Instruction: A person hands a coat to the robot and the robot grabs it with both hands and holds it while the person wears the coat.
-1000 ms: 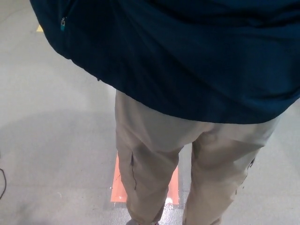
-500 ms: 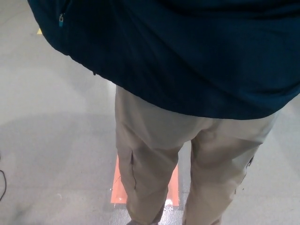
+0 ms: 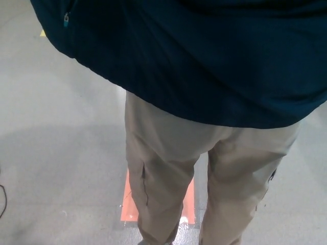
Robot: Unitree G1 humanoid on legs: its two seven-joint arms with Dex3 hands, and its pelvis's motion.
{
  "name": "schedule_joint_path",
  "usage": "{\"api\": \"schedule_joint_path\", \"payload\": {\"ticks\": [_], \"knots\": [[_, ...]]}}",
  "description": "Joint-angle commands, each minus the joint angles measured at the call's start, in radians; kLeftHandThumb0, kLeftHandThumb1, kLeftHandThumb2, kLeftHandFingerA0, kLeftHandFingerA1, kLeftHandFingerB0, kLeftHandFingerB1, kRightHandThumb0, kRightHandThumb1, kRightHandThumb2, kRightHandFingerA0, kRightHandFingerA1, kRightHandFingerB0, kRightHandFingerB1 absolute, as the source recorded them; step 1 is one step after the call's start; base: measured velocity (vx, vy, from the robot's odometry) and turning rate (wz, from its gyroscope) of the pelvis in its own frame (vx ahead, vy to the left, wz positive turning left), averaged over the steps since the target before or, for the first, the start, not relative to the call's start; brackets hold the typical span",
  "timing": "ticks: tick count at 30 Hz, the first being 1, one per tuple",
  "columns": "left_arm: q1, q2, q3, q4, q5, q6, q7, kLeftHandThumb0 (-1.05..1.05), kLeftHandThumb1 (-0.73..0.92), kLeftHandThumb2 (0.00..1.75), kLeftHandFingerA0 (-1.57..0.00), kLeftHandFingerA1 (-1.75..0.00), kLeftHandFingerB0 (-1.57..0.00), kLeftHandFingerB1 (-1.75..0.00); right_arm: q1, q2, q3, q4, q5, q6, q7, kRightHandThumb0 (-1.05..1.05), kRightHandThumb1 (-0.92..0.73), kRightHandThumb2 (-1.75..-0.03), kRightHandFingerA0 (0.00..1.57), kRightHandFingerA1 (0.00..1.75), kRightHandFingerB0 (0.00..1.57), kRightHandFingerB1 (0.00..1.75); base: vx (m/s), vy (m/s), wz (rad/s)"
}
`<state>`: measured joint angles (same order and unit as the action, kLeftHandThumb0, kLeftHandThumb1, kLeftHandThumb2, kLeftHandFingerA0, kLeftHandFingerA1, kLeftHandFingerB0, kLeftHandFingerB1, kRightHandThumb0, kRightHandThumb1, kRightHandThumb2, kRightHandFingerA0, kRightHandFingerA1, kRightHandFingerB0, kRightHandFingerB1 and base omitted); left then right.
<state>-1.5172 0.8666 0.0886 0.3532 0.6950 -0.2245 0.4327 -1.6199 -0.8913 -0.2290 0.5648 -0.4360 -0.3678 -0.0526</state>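
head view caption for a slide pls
Dark navy coat hanging over a person's beige trousers, orange floor marking below.

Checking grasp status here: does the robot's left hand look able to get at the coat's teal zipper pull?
Cannot confirm. The zipper pull sits exposed on the dark coat, upper left, nothing covering it, but neither hand is in view.
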Motion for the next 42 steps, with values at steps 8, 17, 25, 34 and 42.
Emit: {"api": "schedule_joint_path", "payload": {"ticks": [8,17,25,34,42], "knots": [[1.470,-0.555,-0.074,-1.025,0.228,0.027,0.225,-0.90,0.79,1.06,0.00,-0.05,0.00,-0.05,1.292,0.604,-0.096,-1.081,-0.044,-0.398,-0.249,-0.84,-0.67,-1.04,0.01,0.15,0.02,0.16,0.00,0.000,0.00],[1.783,-0.540,-0.020,-0.872,0.147,-0.258,0.375,-0.87,0.72,1.01,0.00,-0.08,-0.03,-0.08,1.655,0.737,0.047,-1.035,-0.244,-0.454,-0.368,-0.80,-0.74,-1.06,0.00,0.13,0.00,0.13,0.00,0.000,0.00],[1.902,-0.502,-0.102,-0.676,0.210,-0.310,0.475,-0.74,0.67,1.03,0.00,-0.30,-0.03,-0.30,1.826,0.736,0.150,-0.911,-0.440,-0.411,-0.543,-0.75,-0.75,-1.07,0.01,0.24,0.00,0.17,0.00,0.000,0.00],[1.900,-0.491,-0.257,-0.421,0.272,-0.256,0.520,-0.74,0.87,0.67,-0.02,-0.34,-0.10,-0.25,1.882,0.666,0.280,-0.683,-0.470,-0.360,-0.559,-0.77,-0.71,-1.02,0.05,0.36,0.05,0.17,0.00,0.000,0.00],[1.762,-0.472,-0.353,-0.093,0.277,-0.172,0.489,-0.72,0.86,0.66,-0.20,-0.38,-0.17,-0.27,1.838,0.590,0.359,-0.500,-0.454,-0.229,-0.450,-0.34,-0.58,-1.10,0.01,0.49,0.00,0.48,0.00,0.000,0.00]]}}
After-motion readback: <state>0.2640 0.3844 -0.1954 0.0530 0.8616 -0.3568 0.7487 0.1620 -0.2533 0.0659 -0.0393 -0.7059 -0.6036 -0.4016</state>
